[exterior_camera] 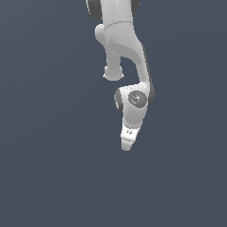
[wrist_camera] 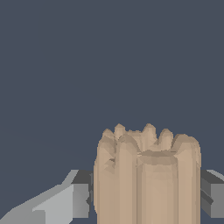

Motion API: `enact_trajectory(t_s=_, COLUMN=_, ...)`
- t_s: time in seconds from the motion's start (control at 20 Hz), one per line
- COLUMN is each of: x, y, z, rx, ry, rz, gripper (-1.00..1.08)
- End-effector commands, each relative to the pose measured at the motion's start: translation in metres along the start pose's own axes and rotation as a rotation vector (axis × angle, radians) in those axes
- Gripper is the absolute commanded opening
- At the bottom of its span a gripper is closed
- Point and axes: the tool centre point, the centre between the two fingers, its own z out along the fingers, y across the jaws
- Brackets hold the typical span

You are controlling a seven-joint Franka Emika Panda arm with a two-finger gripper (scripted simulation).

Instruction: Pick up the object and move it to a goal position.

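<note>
- Arm: the white arm reaches down from the top of the exterior view, and its gripper points downward near the centre of a plain dark grey surface.
- Object, exterior view: the object does not show here. The gripper body hides whatever sits at its tips, and no goal marker is visible.
- Object, wrist view: a tan, ridged block fills the space between the two fingers. Its fluted sides run lengthwise and its far end is scalloped.
- Gripper state: the grey pads sit against both flanks of the block with no gap showing on either side. Judged from this, the gripper is closed on the block and grasps it.
- Contact with the surface: the views do not show whether the block rests on the surface or hangs clear of it.
- Step in hand: the grasp appears made, so the task likely stands at the lift or the carry.
- Next move: hold the clamping force steady and raise the block straight up if it is not yet clear. Then carry it toward the goal, whose place these views do not give.
- Caution: the ridged sides give narrow contact lines, so a sudden swing may twist the block between the pads.
</note>
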Motion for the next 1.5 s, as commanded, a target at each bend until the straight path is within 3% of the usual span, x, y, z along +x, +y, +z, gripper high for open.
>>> enact_trajectory(t_s=0.0, x=0.003, y=0.000, z=-0.002, rx=0.000, ry=0.000, rz=0.000, gripper=-1.00)
enact_trajectory(t_s=0.35, x=0.032, y=0.001, z=-0.021, rx=0.000, ry=0.001, rz=0.000, gripper=-1.00)
enact_trajectory(t_s=1.05, x=0.134, y=0.008, z=-0.084, rx=0.001, ry=0.001, rz=0.000, gripper=-1.00)
enact_trajectory(t_s=1.45, x=0.163, y=0.012, z=-0.102, rx=0.001, ry=0.001, rz=0.000, gripper=-1.00)
